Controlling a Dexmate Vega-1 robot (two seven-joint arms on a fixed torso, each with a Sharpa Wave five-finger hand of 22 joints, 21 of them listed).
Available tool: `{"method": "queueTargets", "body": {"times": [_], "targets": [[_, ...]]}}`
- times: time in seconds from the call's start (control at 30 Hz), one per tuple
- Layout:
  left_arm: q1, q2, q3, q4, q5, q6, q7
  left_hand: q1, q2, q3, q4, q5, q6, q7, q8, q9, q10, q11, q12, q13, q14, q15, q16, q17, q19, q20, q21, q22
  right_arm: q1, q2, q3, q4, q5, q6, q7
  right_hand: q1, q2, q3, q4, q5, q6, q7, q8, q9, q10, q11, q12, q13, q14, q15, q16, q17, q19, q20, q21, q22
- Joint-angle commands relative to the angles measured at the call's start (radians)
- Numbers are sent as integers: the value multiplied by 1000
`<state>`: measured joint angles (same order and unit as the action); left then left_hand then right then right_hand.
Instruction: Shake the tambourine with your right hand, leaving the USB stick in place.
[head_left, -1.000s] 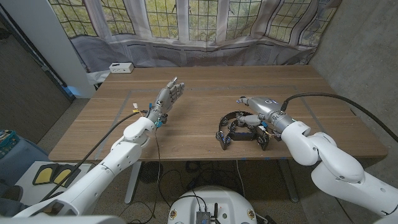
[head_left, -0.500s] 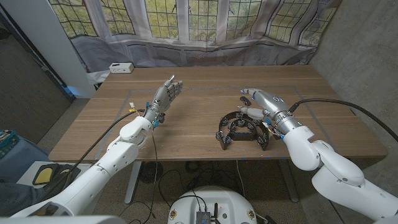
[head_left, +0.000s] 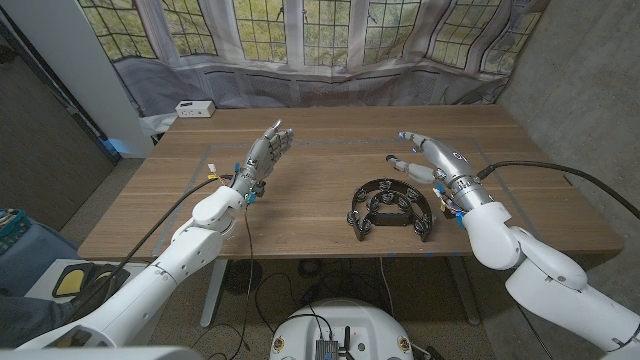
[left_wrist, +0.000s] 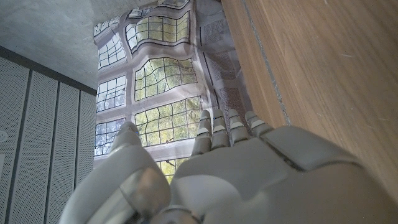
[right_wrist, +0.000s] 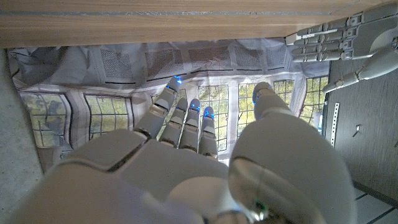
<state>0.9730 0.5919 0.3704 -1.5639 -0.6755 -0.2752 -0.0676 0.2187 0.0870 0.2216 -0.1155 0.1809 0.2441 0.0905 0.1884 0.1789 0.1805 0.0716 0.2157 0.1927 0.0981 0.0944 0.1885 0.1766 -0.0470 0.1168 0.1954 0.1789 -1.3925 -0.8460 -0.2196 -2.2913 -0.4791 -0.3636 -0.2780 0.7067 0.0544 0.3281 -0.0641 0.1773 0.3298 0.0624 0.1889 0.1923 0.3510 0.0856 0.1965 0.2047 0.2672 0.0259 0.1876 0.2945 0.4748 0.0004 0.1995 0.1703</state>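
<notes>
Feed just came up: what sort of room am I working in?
Likely an indoor lab or test room: a wooden table before a curtain printed with leaded windows, bare concrete wall at right, cables underneath.

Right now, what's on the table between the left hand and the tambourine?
Nothing: in the head view, only bare wooden table lies between the left hand and the tambourine.

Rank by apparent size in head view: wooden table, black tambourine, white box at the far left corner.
1. Wooden table, largest by far.
2. Black round tambourine.
3. Small white box, smallest, though it sits farthest from the camera, which shrinks it.
</notes>
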Motion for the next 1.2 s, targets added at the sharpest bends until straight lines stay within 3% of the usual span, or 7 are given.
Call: {"method": "queueTargets", "body": {"times": [0.03,0.2,0.4,0.57,0.9,1.03,1.2], "targets": [[-13,-11,9,1,12,6,15,-5,3,6,-1,0,-6,0,-5,2,4,-1,-3,5,5,-4,0,4,3,1,4,3,71,92,23,188,298,332,-123,-28,1,-2,9,-1,-14,3,-1,4,-21,2,-2,-1,-21,5,2,-2,-16,2,-7,1],[-18,-15,10,10,14,-4,11,-4,3,7,-1,0,-24,2,-10,2,3,1,-4,5,5,-4,0,4,3,1,4,3,114,121,11,266,396,416,-101,-59,-1,-14,15,-1,-64,-2,-11,3,-48,8,-7,-2,-45,12,2,-6,-39,2,-13,2],[-25,-20,10,19,13,-13,2,-4,2,7,-2,0,-27,2,-9,2,3,-2,-4,5,4,-4,0,4,3,1,4,3,153,152,0,343,506,479,-73,-121,-2,-41,31,-1,-73,-9,1,1,-109,7,-16,-3,-101,18,0,-10,-95,4,-19,3],[-30,-28,12,27,12,-22,-2,-4,2,8,-2,0,-37,3,-11,2,1,-2,-4,5,4,-4,0,4,4,0,5,2,175,166,-3,394,575,522,-55,-133,-2,-46,33,-1,-61,-4,6,1,-118,3,-15,-4,-109,15,1,-11,-100,0,-17,3],[-37,-35,18,35,18,-25,-3,-4,1,8,-2,0,-46,4,-12,2,-3,1,-6,5,3,-1,0,4,4,0,5,2,210,172,-3,477,744,569,26,-191,-9,-72,50,-4,-160,4,-18,-1,-142,10,-13,-6,-119,24,9,-16,-107,0,-11,4],[-37,-38,19,37,20,-28,0,-4,1,8,-3,0,-46,4,-10,2,-3,0,-6,5,2,-2,-1,4,4,-1,5,2,229,154,-7,506,832,567,101,-252,-18,-102,60,-1,-257,8,-18,-3,-210,21,-18,-8,-186,34,0,-24,-177,5,-21,4],[-43,-45,22,48,21,-29,-1,-4,0,8,-3,0,-48,3,-10,2,-3,2,-6,5,2,-2,-1,4,5,-1,5,2,241,168,-9,566,953,621,189,-297,-27,-125,67,0,-296,13,-9,-5,-277,26,-20,-10,-260,44,-7,-31,-260,-7,-26,5]]}}
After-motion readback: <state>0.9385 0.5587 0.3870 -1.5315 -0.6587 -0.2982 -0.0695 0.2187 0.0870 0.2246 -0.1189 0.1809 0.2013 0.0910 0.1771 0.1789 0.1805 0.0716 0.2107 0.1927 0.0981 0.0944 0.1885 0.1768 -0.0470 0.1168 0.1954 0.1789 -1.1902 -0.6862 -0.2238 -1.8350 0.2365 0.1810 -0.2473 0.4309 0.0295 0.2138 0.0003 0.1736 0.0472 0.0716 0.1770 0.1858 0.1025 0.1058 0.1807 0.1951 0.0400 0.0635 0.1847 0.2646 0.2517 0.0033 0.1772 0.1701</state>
